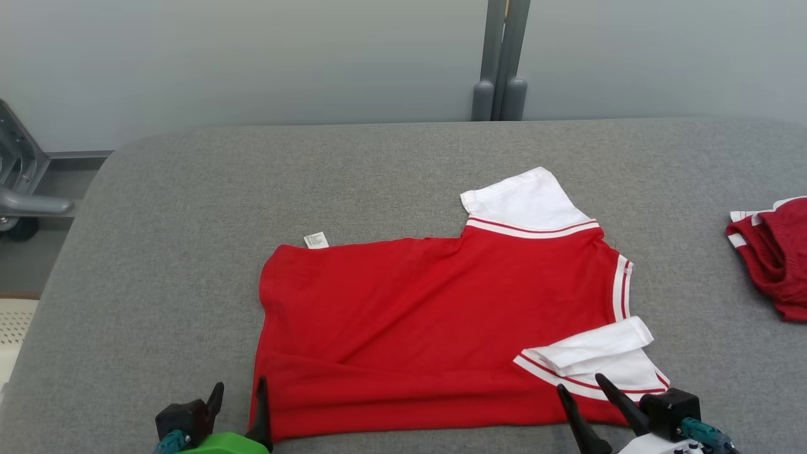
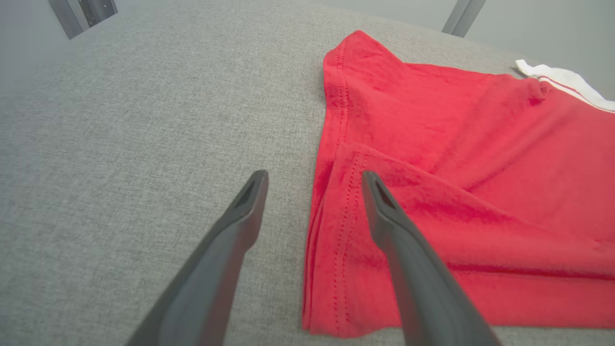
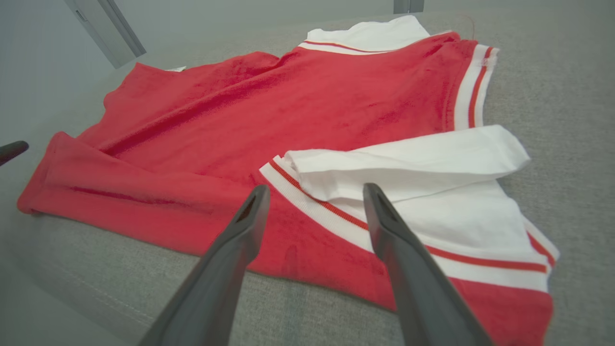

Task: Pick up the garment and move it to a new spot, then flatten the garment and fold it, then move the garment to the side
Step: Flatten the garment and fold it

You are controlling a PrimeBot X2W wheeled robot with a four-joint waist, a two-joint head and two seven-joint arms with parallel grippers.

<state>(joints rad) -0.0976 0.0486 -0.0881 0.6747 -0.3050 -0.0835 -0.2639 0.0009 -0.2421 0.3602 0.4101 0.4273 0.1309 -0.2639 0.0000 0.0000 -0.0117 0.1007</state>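
Note:
A red shirt (image 1: 429, 315) with white sleeves and striped trim lies spread on the grey table (image 1: 189, 208), its near edge folded over. My left gripper (image 1: 241, 394) stands open at the shirt's near left corner (image 2: 336, 250), one finger over the hem and one over bare table. My right gripper (image 1: 580, 386) is open at the near right edge, its fingers above the folded white sleeve (image 3: 413, 168) and the red fabric (image 3: 240, 115) beside it. Neither gripper holds anything.
A second red and white garment (image 1: 772, 252) lies bunched at the table's right edge. A grey post (image 1: 501, 63) stands behind the table, and a grey frame (image 1: 22, 183) sits off the left side.

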